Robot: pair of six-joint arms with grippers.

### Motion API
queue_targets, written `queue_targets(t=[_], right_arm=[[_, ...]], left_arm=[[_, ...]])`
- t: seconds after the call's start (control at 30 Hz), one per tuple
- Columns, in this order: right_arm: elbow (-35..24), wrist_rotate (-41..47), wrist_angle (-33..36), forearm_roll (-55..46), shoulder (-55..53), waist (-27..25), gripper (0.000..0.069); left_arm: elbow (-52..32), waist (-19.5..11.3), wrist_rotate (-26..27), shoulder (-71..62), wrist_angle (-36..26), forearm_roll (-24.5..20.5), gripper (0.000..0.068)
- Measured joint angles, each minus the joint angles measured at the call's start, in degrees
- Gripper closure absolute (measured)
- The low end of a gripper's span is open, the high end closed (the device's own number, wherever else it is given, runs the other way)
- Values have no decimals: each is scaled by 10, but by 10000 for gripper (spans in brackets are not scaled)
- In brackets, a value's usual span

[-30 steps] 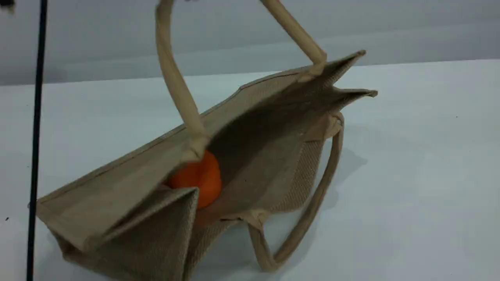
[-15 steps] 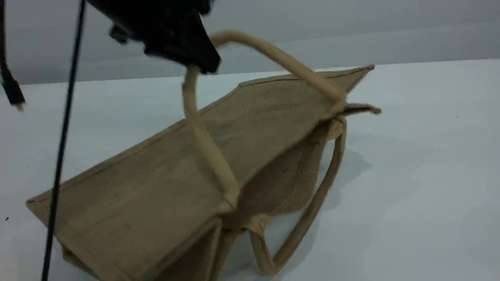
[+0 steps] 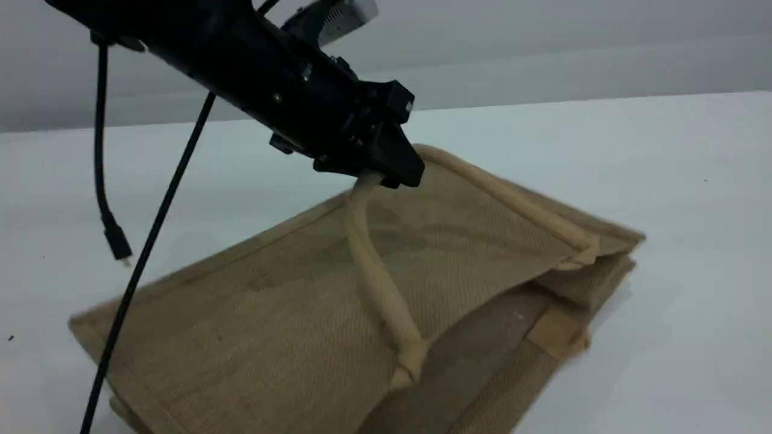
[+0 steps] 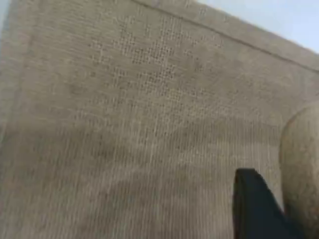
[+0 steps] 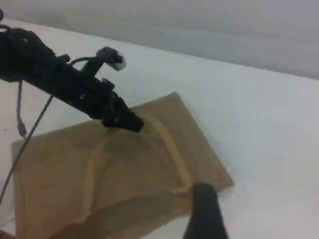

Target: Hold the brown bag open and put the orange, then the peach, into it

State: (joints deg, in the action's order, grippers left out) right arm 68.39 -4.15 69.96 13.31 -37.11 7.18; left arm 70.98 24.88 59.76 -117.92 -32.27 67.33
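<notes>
The brown bag lies collapsed almost flat on the white table, its mouth toward the lower right. My left gripper hangs low over the bag, and the top of the upper loop handle runs into its tip. How wide the jaws stand is hidden. In the left wrist view one black fingertip sits beside the handle against the bag's weave. My right gripper floats high above the bag, open and empty, looking down at the left gripper. The orange and the peach are hidden.
A black cable slants from the left arm across the bag's left corner. A second loose cable ends in a plug dangling over the table. Bare white table spreads to the right and behind the bag.
The left arm has come down and to the right with the handle. The bag's upper side has dropped, closing the mouth. The orange, visible inside a second ago, is now covered.
</notes>
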Motion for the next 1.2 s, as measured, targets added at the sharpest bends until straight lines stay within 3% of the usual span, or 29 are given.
queue_targets(t=[0.1,0.2,0.3,0.43,0.57,0.7,0.83,1.1,1.2], right_arm=[[0,0,0,0,0,0,246],[0,0,0,-2,0,0,246],[0,0,0,-2,0,0,246],[0,0,0,-2,0,0,246],[0,0,0,-3,0,0,246],[-9,0,-1,-35,1,0,246],[-50,-4,-1,-36,22,0,246],[-199,-21,-1,-62,140,0,246],[-261,-21,-37,-65,199,0,246]], left_arm=[[0,-1,42,-9,3,40,449],[1,-1,68,-9,1,49,412],[1,-1,73,-9,-12,48,360],[1,-1,73,-9,-78,63,288],[1,-4,74,-2,-95,49,269],[1,-7,48,34,-95,-11,269],[1,-7,-24,99,-97,-98,269],[1,-7,-197,260,-123,-288,269],[0,-7,-266,317,-149,-363,269]])
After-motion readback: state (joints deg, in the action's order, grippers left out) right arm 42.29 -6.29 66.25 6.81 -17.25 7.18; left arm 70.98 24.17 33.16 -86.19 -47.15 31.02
